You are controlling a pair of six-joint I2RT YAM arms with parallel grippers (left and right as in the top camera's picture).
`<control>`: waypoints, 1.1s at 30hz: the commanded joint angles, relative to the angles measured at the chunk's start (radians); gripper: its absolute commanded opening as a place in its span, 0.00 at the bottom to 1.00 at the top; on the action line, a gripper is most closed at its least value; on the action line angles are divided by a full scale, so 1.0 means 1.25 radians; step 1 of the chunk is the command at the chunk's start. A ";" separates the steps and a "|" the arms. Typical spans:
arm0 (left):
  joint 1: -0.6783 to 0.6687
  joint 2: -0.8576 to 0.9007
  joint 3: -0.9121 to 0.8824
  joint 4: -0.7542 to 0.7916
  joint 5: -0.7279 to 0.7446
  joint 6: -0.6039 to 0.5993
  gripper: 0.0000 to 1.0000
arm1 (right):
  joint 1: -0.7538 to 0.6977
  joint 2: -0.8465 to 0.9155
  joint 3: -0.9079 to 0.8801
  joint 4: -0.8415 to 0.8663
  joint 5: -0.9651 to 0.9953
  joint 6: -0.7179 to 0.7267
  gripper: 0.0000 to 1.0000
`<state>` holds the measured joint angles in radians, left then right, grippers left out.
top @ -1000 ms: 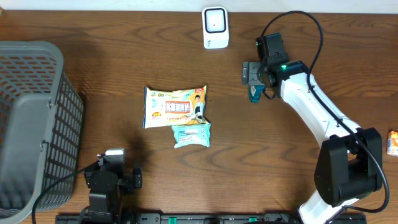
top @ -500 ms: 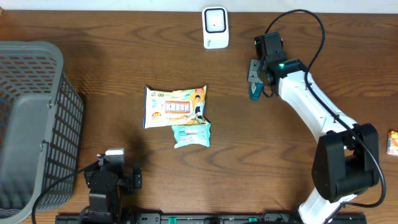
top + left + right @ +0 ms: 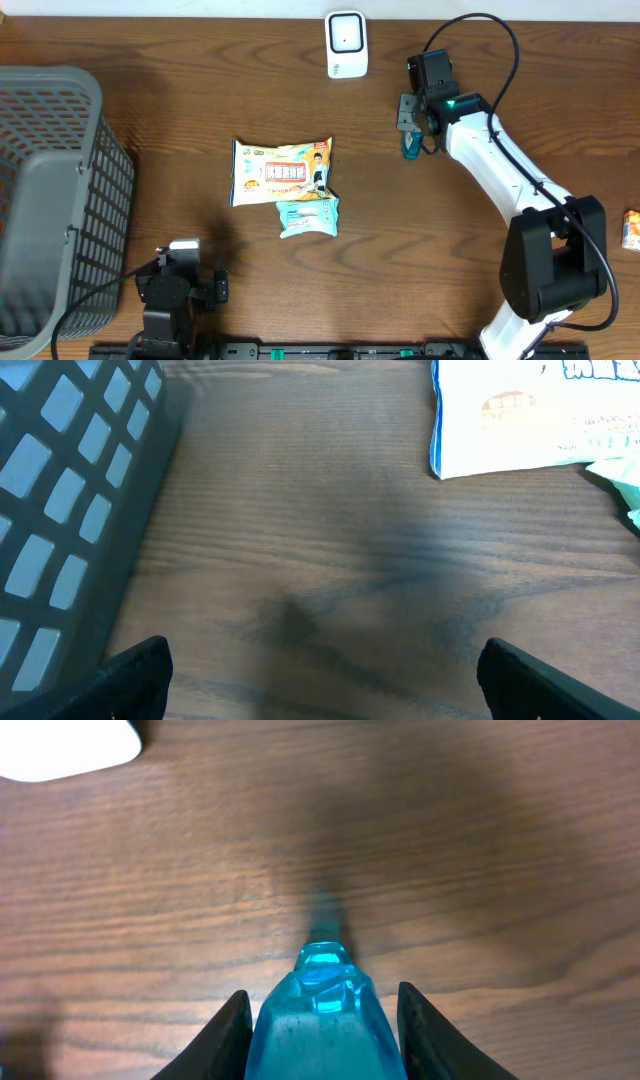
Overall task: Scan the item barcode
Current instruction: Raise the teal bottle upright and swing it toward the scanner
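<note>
The teal item [image 3: 408, 150] sits between the two fingers of the right gripper [image 3: 322, 1008], which is clenched on it: in the wrist view the dark fingers [image 3: 232, 1032] press against both of its sides, and its pointed, see-through tip pokes out ahead of them towards the wooden table [image 3: 520, 60]. I cannot tell whether the tip touches the wood.

The white scanner [image 3: 346, 44] stands ahead and to the left of that gripper, near but not touching. In the wrist view only its rounded corner shows.

Farther off to the same side, well apart from the gripper, a printed snack packet [image 3: 282, 171] lies flat. A smaller pale teal packet [image 3: 308, 216] lies against its near edge. A small orange and white thing [image 3: 631, 228] lies at the table edge behind the right arm's base.

The left gripper [image 3: 320, 680] is at the near side of the table, its jaws spread wide and holding nothing. The grey mesh basket [image 3: 50, 200] is just to its left, with the snack packet ahead and to its right.
</note>
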<state>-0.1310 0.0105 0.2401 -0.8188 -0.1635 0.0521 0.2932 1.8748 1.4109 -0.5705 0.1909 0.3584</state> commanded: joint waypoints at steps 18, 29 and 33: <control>0.003 -0.004 -0.003 -0.009 -0.005 0.005 0.98 | -0.009 -0.232 0.001 -0.143 -0.746 -0.284 0.15; 0.003 -0.004 -0.003 -0.009 -0.005 0.005 0.98 | -0.043 -0.243 0.001 -0.220 -0.996 -0.358 0.14; 0.003 -0.004 -0.003 -0.009 -0.005 0.005 0.98 | -0.035 -0.243 0.001 -0.221 -0.635 -0.331 0.10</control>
<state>-0.1310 0.0105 0.2401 -0.8185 -0.1635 0.0521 0.2516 1.5890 1.4010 -0.8490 -0.8841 -0.0532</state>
